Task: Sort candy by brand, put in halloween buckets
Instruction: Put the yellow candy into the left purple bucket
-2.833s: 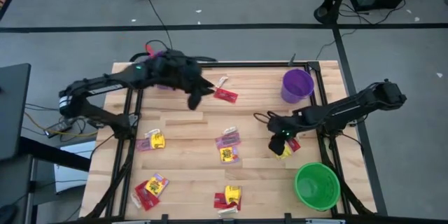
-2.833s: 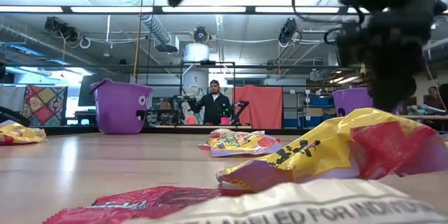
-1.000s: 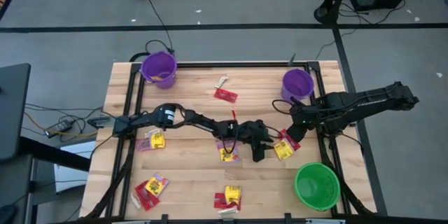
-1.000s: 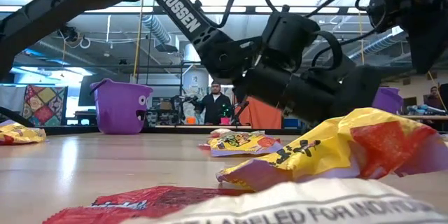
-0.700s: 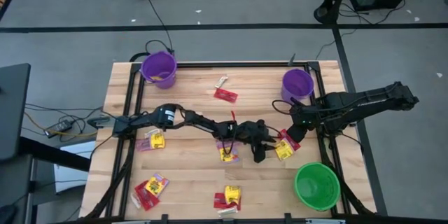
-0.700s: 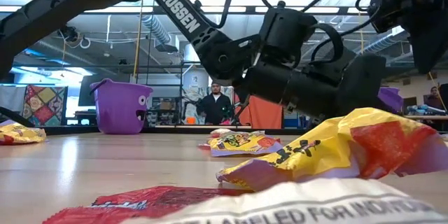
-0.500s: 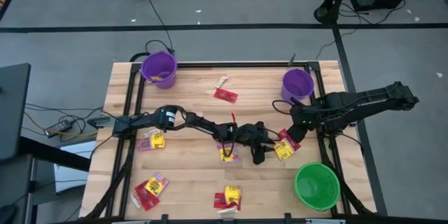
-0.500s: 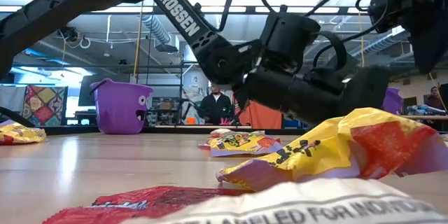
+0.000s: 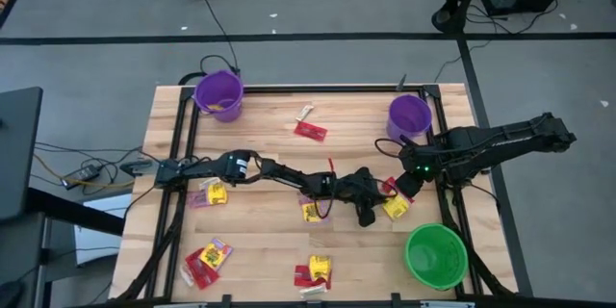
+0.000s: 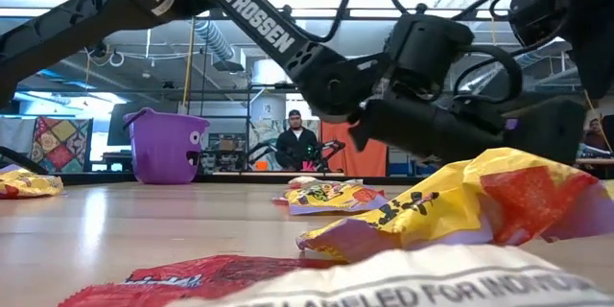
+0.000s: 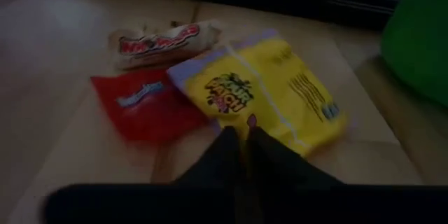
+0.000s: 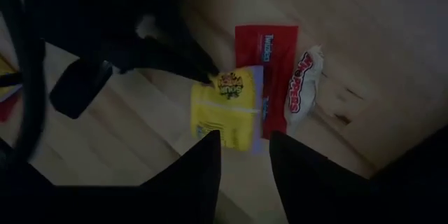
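Note:
A yellow candy packet (image 11: 269, 94) lies flat on the table beside a red packet (image 11: 143, 101) and a white one (image 11: 164, 38), close to the green bucket (image 9: 435, 255). My left arm reaches across the table. My left gripper (image 11: 241, 136) is shut, with its tips at the yellow packet's edge. My right gripper (image 12: 245, 161) is open and empty, hovering over the same three packets (image 9: 395, 204). Two purple buckets stand at the far left (image 9: 218, 93) and far right (image 9: 409, 115). My left gripper meets the yellow packet's edge (image 11: 246, 122) with its shut fingertips (image 12: 208, 75). The fingers come low and slanting from the table's left. The packet lies flat on the table, partly over the red packet.
More candy lies loose: a red piece at the far middle (image 9: 310, 130), yellow and pink ones at the centre (image 9: 313, 210), left (image 9: 214, 193), near left (image 9: 208, 260) and near middle (image 9: 314, 271). A person (image 10: 295, 144) stands far behind the table.
My left gripper has come down toward the table's right and slightly near edge, up to the yellow packet, and has shut. The packets have kept their place.

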{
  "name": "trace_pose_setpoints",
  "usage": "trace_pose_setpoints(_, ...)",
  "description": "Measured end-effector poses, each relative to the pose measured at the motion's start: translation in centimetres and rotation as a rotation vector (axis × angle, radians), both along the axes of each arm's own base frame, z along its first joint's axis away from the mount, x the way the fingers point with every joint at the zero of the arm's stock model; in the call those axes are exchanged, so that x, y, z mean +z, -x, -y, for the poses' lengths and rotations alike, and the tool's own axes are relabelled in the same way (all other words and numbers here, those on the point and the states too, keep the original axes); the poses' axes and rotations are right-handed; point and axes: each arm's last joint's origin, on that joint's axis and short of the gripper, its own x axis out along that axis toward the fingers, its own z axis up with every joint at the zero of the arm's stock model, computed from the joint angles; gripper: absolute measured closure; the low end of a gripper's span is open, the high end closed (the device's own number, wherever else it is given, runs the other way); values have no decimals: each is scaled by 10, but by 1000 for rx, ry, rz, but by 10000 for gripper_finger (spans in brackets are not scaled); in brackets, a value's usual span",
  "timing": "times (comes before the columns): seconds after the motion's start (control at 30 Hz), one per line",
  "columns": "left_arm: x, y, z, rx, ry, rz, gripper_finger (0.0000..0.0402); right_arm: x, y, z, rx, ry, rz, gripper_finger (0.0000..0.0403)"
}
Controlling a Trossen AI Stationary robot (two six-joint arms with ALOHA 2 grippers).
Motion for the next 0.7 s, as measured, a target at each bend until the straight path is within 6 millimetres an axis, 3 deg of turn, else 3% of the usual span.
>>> trace_pose_setpoints(0.07, -2, -3, 0, -22, -1, -18, 391, 0, 0, 0, 0, -1, -1, 270)
trace_pose_setpoints(0.23, -2, -4, 0, -39, -7, -30, 395, 0, 0, 0, 1, 5, -2, 278)
trace_pose_setpoints(0.47, 35, 4, -7, -33, -86, -156, 399, 0, 0, 3, -13, 91, 10, 286)
trace_pose_setpoints(0.7, 85, 22, -34, 171, -193, -303, 400, 0, 0, 5, -20, 182, 22, 287)
